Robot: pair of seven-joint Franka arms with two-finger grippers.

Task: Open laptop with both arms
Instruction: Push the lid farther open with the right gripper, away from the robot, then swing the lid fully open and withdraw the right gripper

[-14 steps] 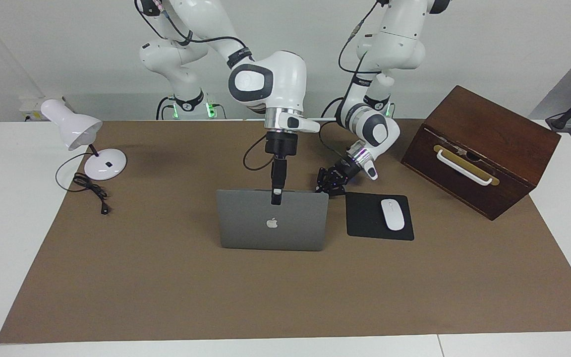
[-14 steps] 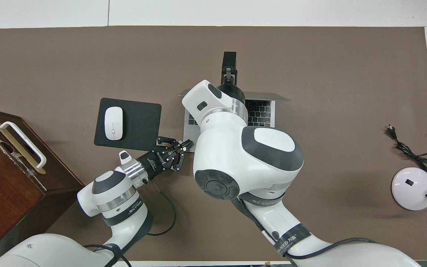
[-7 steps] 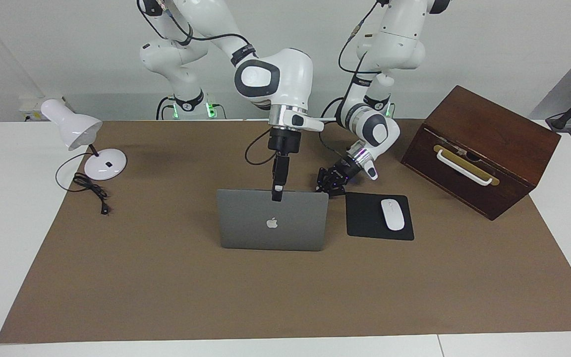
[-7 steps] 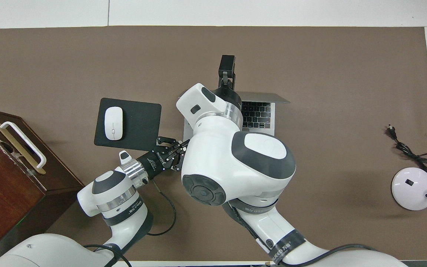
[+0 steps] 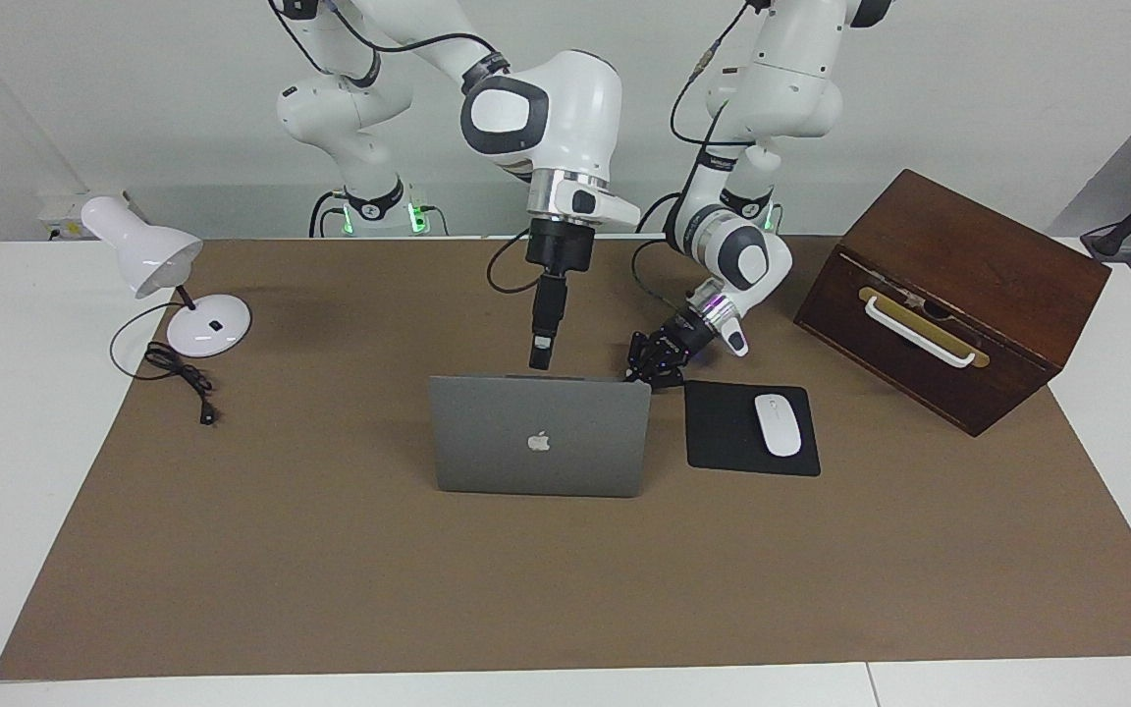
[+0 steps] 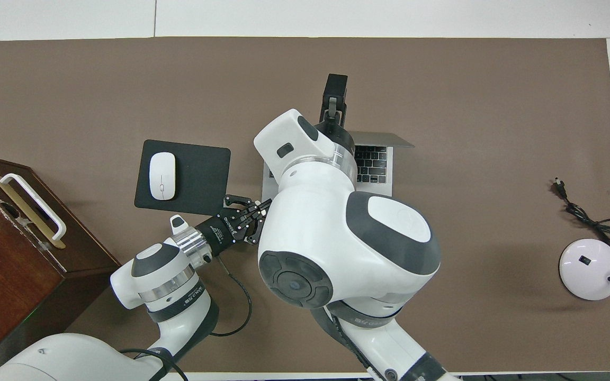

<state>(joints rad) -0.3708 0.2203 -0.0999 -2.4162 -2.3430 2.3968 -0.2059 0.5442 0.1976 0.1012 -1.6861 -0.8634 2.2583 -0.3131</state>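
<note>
Laptop [image 5: 539, 435]: silver-grey, standing open on the brown mat [image 5: 330, 550], lid upright with its logo turned away from the robots, keyboard toward them. It sits at the middle of the mat; beside it, toward the left arm's end, lies the black mousepad [image 5: 727, 432] with a white mouse [image 5: 778, 424].

Change: a second ago the right gripper [image 5: 540, 359] had its tip at the lid's top edge; now it hangs just above that edge, clear of it, and the lid stands as it did. Judged: the opening is done and the right arm is withdrawing.

Right gripper: over the lid's top edge, pointing straight down, holding nothing; whether its fingers are parted cannot be told.

Left gripper [image 5: 652, 365]: low beside the laptop's corner nearest the mousepad, on the robots' side of the lid, fingertips closed; whether it presses the base is hidden.

Farther out from the laptop: wooden box [image 5: 953, 295] past the mousepad; white desk lamp [image 5: 168, 280] toward the right arm's end.
</note>
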